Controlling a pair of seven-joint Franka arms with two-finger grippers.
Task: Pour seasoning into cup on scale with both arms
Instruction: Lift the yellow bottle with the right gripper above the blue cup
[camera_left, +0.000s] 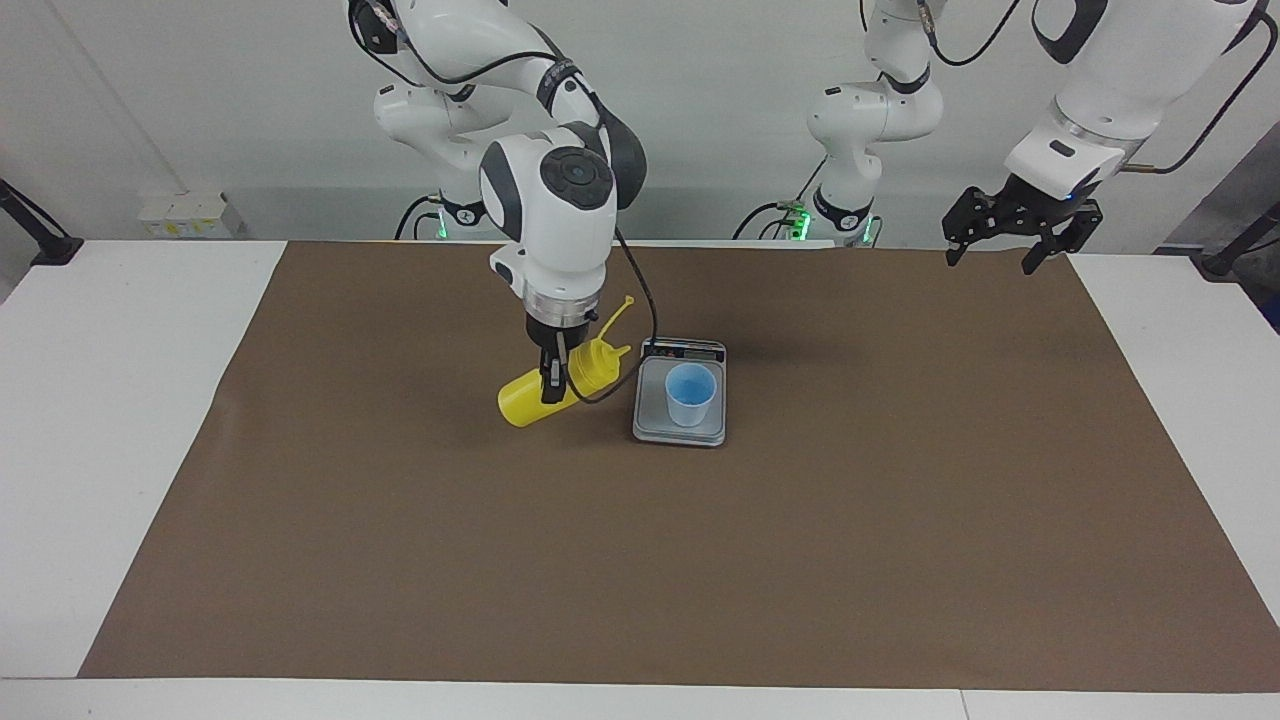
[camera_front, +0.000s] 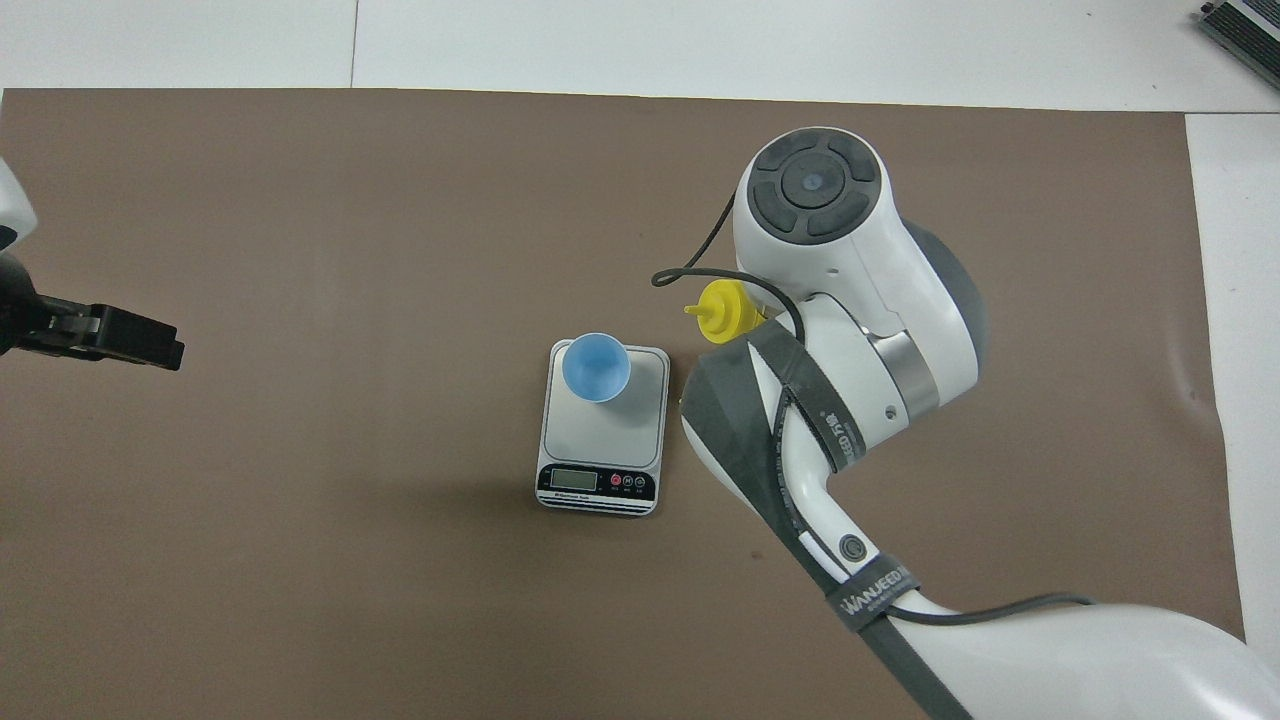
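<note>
My right gripper (camera_left: 552, 384) is shut on the yellow seasoning bottle (camera_left: 592, 364) and holds it tilted above the mat, close beside the scale toward the right arm's end. The nozzle points at the scale and the cap strap sticks up. In the overhead view only the bottle's nozzle end (camera_front: 727, 310) shows; the arm hides the gripper. The light blue cup (camera_left: 690, 393) stands upright on the silver-grey scale (camera_left: 680, 431), also seen from overhead as cup (camera_front: 596, 366) and scale (camera_front: 603, 436). My left gripper (camera_left: 1008, 243) waits open and empty over the left arm's end of the mat (camera_front: 100, 335).
A brown mat (camera_left: 640, 560) covers most of the white table (camera_left: 110, 420). The scale's dark display strip (camera_front: 597, 482) faces the robots. The right arm's forearm and black cable (camera_front: 830, 400) hang over the mat beside the scale.
</note>
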